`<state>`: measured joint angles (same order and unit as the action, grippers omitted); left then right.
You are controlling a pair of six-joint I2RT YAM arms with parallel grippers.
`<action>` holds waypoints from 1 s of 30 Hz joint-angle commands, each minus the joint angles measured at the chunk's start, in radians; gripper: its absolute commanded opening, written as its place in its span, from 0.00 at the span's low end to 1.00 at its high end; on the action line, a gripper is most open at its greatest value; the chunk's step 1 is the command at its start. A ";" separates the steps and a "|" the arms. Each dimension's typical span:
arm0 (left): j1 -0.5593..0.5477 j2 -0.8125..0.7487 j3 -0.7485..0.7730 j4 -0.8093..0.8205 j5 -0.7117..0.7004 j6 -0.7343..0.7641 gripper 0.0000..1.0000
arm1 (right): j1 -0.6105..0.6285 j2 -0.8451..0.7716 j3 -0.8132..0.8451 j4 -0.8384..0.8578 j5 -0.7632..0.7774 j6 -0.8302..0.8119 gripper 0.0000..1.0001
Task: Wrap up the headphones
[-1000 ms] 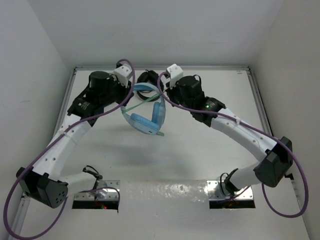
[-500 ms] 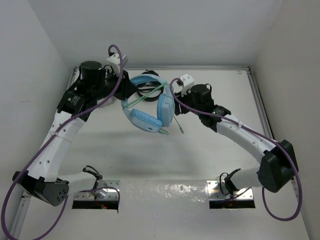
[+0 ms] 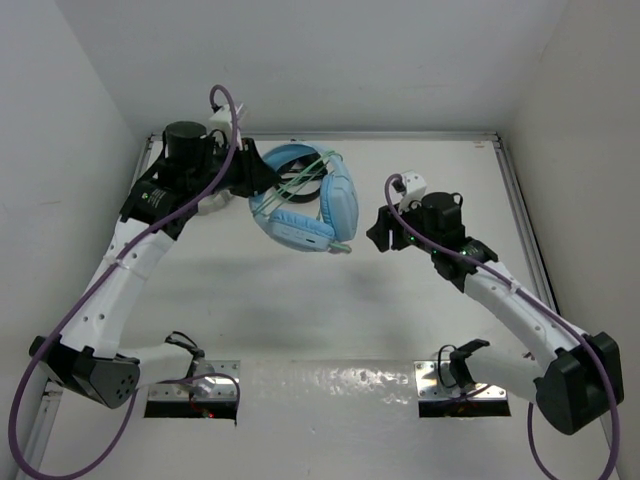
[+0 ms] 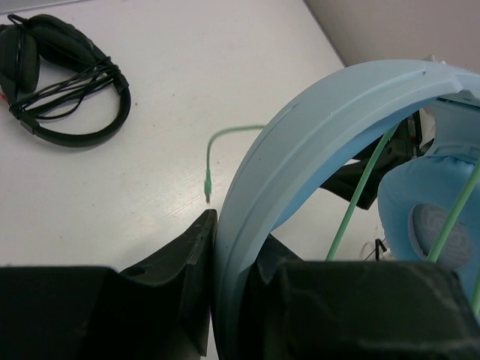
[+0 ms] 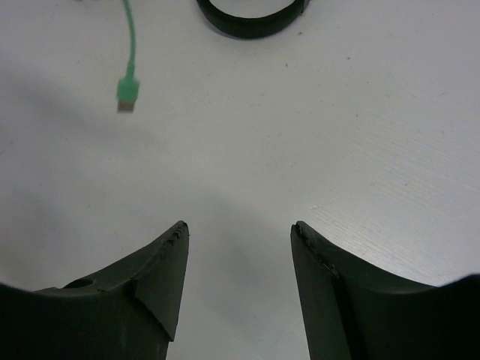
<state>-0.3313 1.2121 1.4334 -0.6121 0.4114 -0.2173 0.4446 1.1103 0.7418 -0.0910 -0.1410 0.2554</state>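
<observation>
top view, where: the headphones (image 3: pixel 305 205) sat toward the far left of the table (image 3: pixel 350 300), looked lifted off it, though that angle made it hard to be sure
top view, cable: a few strands of the green cable (image 3: pixel 303 181) already crossed the headband
top view, right claw (image 3: pixel 378 232): just right of the earcups, not touching them
left wrist, left claw (image 4: pixel 232 247): pinched tight on the blue headband
left wrist, loose end: the plug (image 4: pixel 208 196) dangled near the table, with the black headphones (image 4: pixel 64 82) well apart
right wrist, claw: spread wide, nothing in it, plug blurry ahead-left
step: mid-wrap I'd say, only the tail left over
next: right claw would need to catch that loose end and take it round the band
hidden: the far earcup and where the strands end were cut off
</observation>
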 commanded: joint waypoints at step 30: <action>0.038 0.061 0.130 0.149 -0.097 -0.251 0.00 | 0.062 0.515 0.178 0.705 -0.135 0.384 0.57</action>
<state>-0.3069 1.2976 1.5055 -0.5636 0.3012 -0.4164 0.4854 1.5902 0.8490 0.5449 -0.2642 0.6189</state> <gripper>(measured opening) 0.168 0.568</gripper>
